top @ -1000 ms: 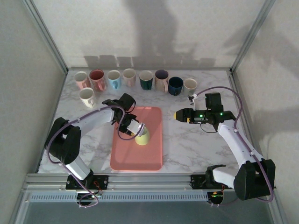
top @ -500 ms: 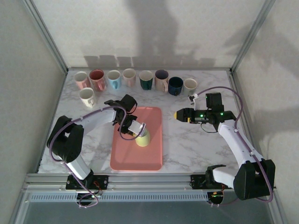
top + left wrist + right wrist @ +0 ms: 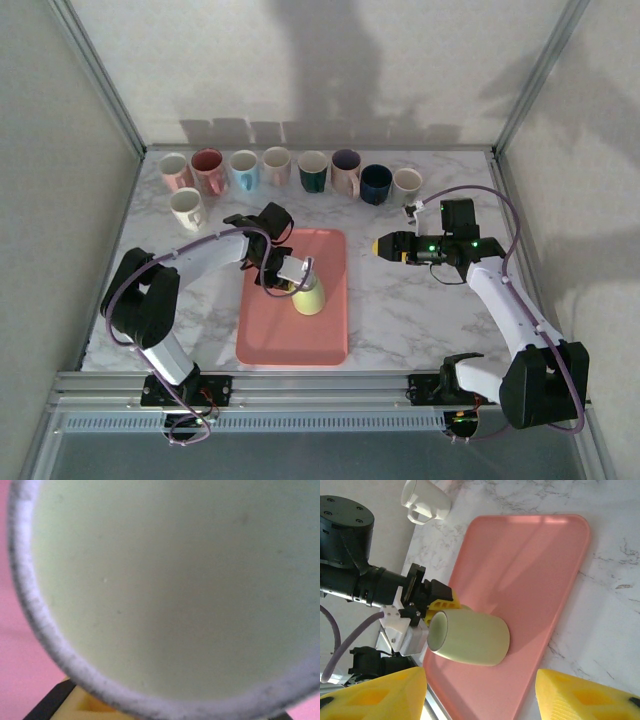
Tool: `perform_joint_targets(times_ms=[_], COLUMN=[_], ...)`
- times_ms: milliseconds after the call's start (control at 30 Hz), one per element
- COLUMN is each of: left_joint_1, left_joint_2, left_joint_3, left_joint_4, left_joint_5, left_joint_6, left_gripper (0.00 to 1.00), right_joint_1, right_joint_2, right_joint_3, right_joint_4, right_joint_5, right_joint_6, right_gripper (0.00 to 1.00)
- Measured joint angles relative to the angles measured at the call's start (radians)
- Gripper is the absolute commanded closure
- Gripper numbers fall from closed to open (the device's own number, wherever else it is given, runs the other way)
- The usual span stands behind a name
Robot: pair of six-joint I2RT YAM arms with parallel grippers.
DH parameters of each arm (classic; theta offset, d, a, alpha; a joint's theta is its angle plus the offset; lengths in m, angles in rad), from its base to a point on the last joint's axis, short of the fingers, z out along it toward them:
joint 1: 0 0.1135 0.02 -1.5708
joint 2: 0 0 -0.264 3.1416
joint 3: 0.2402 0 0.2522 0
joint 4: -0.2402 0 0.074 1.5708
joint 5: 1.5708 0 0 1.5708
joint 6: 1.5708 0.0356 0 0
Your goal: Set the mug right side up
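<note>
A pale green mug (image 3: 309, 298) stands mouth down on the pink tray (image 3: 300, 345), leaning a little. Its unglazed base ring faces my left wrist camera, close up as the mug (image 3: 175, 580). My left gripper (image 3: 286, 273) is shut on the mug's handle; its yellow fingers (image 3: 441, 602) sit close together behind the mug (image 3: 470, 640), and the handle is hidden there. My right gripper (image 3: 384, 246) hovers over the marble to the right of the tray (image 3: 530, 565). It is open with nothing between its fingertips (image 3: 590, 695).
Several mugs line the back of the table, from a pink one (image 3: 207, 168) to a cream one (image 3: 406, 183). A white mug (image 3: 186, 208) stands alone at the left, close to my left arm. Metal frame rails border the table.
My left gripper's jaws have closed on the mug's handle. The mug has shifted and tipped slightly toward the near right. The right arm has not moved.
</note>
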Motion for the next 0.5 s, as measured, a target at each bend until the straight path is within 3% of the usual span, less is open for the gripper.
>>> perform_joint_targets(times_ms=[500], left_joint_1=[0.027], left_joint_2=[-0.218], left_joint_3=[-0.091], left_joint_4=[0.099], left_joint_5=[0.298], left_joint_6=[-0.604], left_gripper=[1.00], right_joint_1=[-0.001], right_joint_2=[0.000], right_joint_3=[0.000], right_joint_4=[0.005], right_joint_5=[-0.007], right_joint_6=[0.035], right_gripper=[0.40])
